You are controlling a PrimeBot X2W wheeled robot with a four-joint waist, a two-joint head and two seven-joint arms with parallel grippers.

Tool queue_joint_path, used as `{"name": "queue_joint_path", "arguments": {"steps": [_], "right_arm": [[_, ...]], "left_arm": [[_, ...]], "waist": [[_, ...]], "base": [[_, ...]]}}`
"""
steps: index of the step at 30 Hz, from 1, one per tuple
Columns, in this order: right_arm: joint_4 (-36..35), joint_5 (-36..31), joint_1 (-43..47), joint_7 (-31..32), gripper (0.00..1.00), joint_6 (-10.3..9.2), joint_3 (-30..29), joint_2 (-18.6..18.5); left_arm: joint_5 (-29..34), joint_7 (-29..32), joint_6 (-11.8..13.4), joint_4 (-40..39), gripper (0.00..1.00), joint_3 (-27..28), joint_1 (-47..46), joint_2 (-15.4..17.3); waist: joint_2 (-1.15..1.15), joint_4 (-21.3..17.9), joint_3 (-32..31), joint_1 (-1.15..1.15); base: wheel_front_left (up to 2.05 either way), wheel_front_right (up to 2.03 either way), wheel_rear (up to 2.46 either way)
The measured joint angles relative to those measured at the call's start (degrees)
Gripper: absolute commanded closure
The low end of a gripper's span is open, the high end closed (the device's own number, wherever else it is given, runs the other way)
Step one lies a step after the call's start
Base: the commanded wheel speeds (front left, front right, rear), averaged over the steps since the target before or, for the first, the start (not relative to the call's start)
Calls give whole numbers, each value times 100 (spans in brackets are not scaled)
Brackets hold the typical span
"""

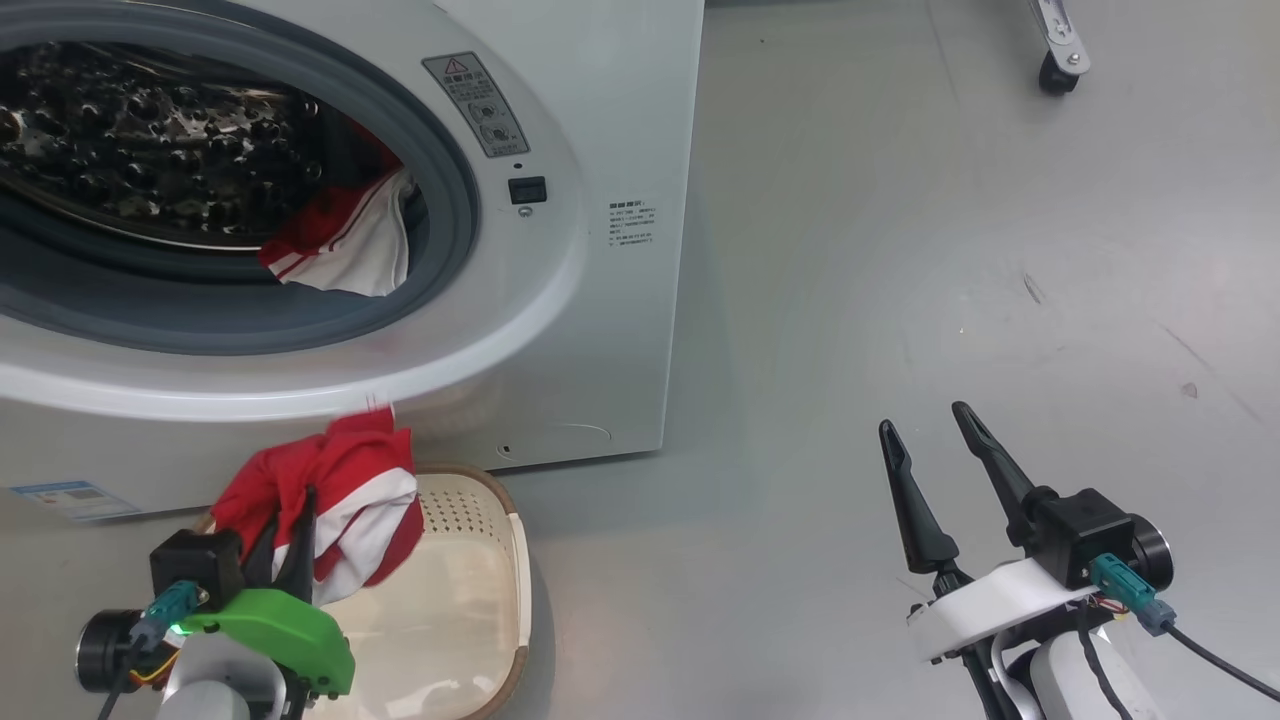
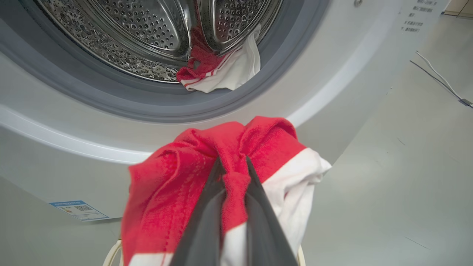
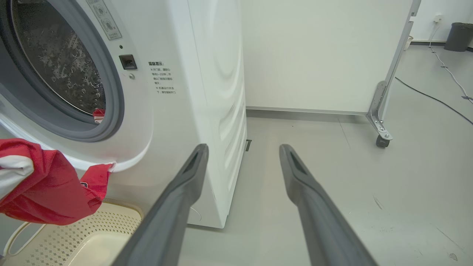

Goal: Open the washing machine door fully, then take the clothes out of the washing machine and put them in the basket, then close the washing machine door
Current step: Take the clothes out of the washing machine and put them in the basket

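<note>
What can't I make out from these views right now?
Drum contents: head view, left edge cuts it; grey seal hides its bottom.
Basket left side: head view, red garment covers it.
Blue label text: left wrist view, too small.

Grey floor [image 1: 900, 250] bears washing machine [image 1: 620, 150], basket [image 1: 480, 600] beside.

The washer [image 1: 620, 100] bears a warning-triangle sticker [image 1: 475, 105], unreadable print [image 1: 632, 222], and a blue QR label [image 2: 78, 210] left of the left gripper [image 2: 232, 160].
</note>
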Motion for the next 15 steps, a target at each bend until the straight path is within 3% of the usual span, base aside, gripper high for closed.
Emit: {"name": "queue_joint_path", "arguments": {"steps": [15], "right_arm": [[-121, -8, -299, 0, 0, 7, 119, 24]], "left_arm": [[113, 403, -3, 615, 100, -131, -264, 192]], "waist": [[0, -349, 674, 0]], "base": [[0, 0, 0]]}}
